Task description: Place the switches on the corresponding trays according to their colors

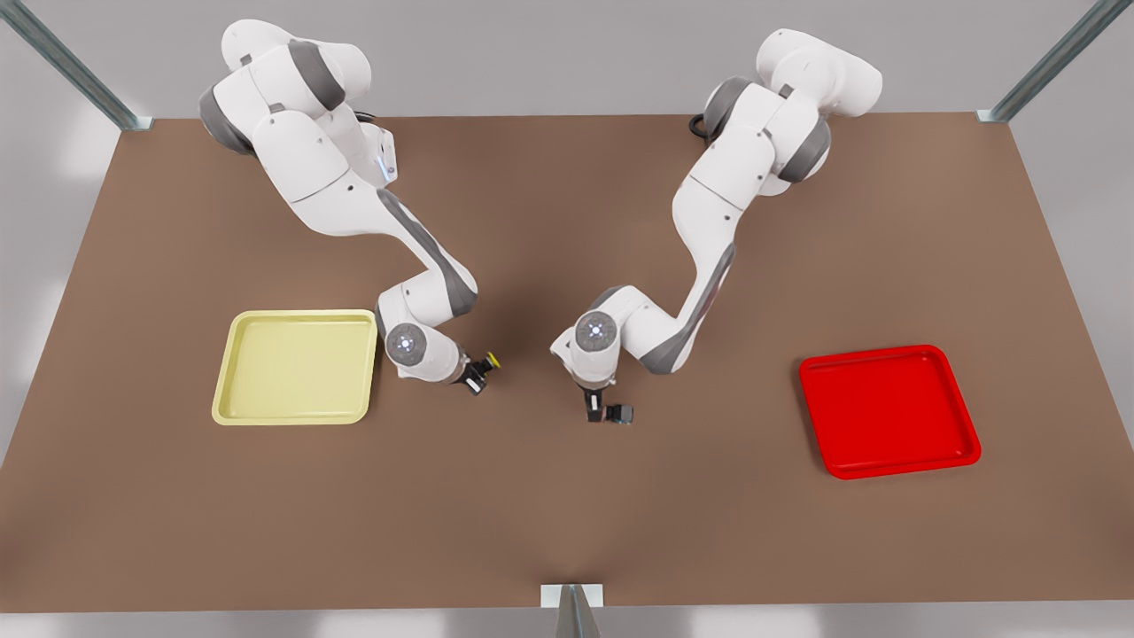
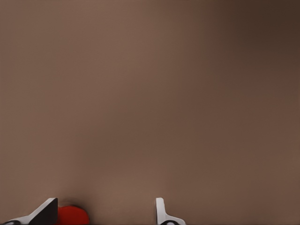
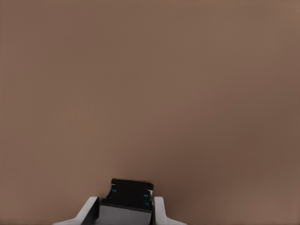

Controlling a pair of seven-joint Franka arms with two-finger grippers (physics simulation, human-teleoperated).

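Switch, yellow-capped (image 1: 491,362): pinched by right gripper (image 1: 478,376), yellow tray (image 1: 297,368) just beside. Left gripper (image 1: 594,413) spread, red-capped switch (image 1: 622,414) alongside.

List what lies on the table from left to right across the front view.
yellow tray → yellow-capped switch in the right tool → dark-bodied switch at the left tool → red tray
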